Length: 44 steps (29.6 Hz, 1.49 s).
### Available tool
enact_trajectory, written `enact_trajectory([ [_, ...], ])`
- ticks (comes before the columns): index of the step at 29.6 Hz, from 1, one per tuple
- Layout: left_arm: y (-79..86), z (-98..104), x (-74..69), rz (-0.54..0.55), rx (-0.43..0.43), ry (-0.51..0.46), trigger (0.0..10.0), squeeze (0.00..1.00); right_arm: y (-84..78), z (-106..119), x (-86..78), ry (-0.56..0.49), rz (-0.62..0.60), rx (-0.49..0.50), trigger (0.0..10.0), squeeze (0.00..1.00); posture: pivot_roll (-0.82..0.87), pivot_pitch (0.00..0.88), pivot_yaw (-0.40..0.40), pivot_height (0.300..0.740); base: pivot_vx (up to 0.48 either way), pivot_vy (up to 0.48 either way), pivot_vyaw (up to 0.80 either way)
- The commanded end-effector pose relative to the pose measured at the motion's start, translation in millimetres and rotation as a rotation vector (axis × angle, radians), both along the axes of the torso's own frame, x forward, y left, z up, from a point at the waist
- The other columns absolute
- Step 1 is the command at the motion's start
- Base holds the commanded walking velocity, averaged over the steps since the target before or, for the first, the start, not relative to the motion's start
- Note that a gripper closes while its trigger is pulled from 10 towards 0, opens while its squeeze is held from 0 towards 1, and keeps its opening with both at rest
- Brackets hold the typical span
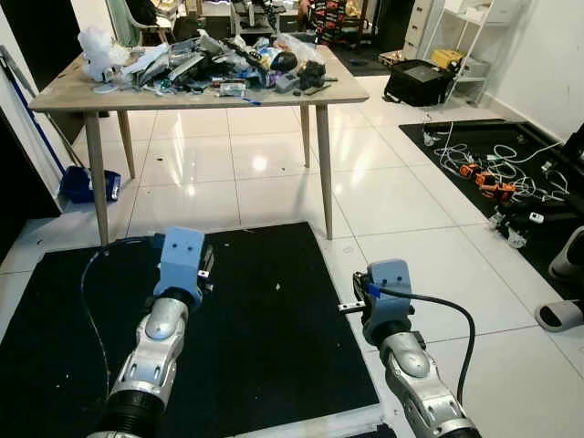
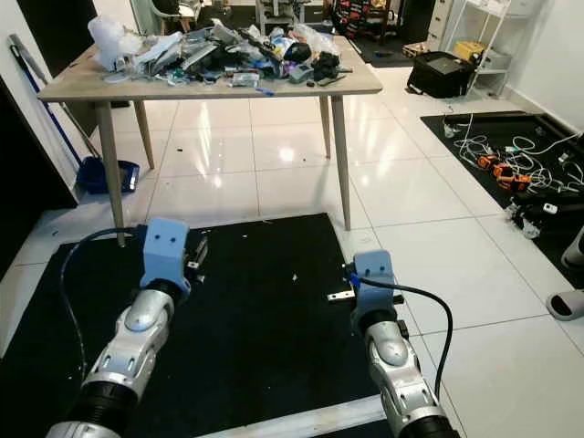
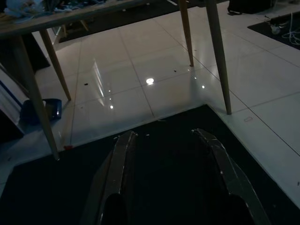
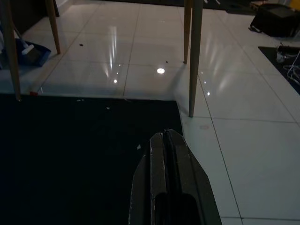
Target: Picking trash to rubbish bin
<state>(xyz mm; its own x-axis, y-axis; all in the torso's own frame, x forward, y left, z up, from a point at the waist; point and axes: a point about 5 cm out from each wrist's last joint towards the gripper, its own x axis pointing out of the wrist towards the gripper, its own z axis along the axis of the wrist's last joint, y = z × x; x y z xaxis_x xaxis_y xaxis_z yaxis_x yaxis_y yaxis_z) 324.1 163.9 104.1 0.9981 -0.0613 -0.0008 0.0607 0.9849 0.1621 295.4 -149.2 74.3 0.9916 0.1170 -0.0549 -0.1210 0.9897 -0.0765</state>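
A heap of trash [image 1: 219, 64], wrappers, plastic and dark bits, covers the far side of a wooden table [image 1: 55, 96] ahead of me. A white crumpled lump [image 1: 96, 50] sits at its left end. Both arms are held low over a black mat, well short of the table. My left gripper [image 3: 164, 133] is open, its two fingers spread with nothing between them. My right gripper [image 4: 164, 135] is shut, fingers pressed together and holding nothing, above the mat's right edge.
The black floor mat [image 1: 255, 319] lies under my arms, with the table's front legs [image 1: 324, 164] at its far edge. A blue dustpan [image 1: 87, 182] rests left of the table. A black bag [image 1: 420, 82], cables [image 1: 493, 169] and a white shelf [image 1: 474, 36] are to the right.
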Motion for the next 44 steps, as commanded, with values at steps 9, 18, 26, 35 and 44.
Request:
enact_trajectory([
  [9,5.8,-8.4,2.1,0.014,0.037,0.055,10.0,0.0,-4.7,-19.8,-9.4,0.063,-0.052,-0.011,10.0,0.0,-0.01,0.041,0.015,0.74,0.0,0.0,0.0],
  [18,0.0,-8.6,3.6,-0.023,-0.017,0.047,10.0,0.0,-4.5,-22.3,-10.8,0.066,-0.097,0.039,10.0,0.0,-0.02,0.047,0.03,0.74,0.0,0.0,0.0],
  [26,-8.5,-19.5,-0.3,-0.047,-0.029,0.115,10.0,0.0,-9.6,-25.3,-11.8,0.078,-0.11,0.032,10.0,0.0,-0.03,0.037,0.036,0.74,0.0,0.0,0.0],
  [35,-15.3,-23.0,-1.4,-0.073,-0.009,0.128,10.0,0.0,-7.3,-23.0,-10.0,0.066,-0.103,0.006,10.0,0.0,-0.04,0.03,0.048,0.74,0.027,0.0,0.0],
  [44,-16.3,-17.2,2.2,-0.074,0.003,0.105,10.0,0.0,-2.9,-23.5,-10.8,0.067,-0.091,0.002,10.0,0.0,-0.04,0.029,0.047,0.74,0.431,0.0,0.0],
])
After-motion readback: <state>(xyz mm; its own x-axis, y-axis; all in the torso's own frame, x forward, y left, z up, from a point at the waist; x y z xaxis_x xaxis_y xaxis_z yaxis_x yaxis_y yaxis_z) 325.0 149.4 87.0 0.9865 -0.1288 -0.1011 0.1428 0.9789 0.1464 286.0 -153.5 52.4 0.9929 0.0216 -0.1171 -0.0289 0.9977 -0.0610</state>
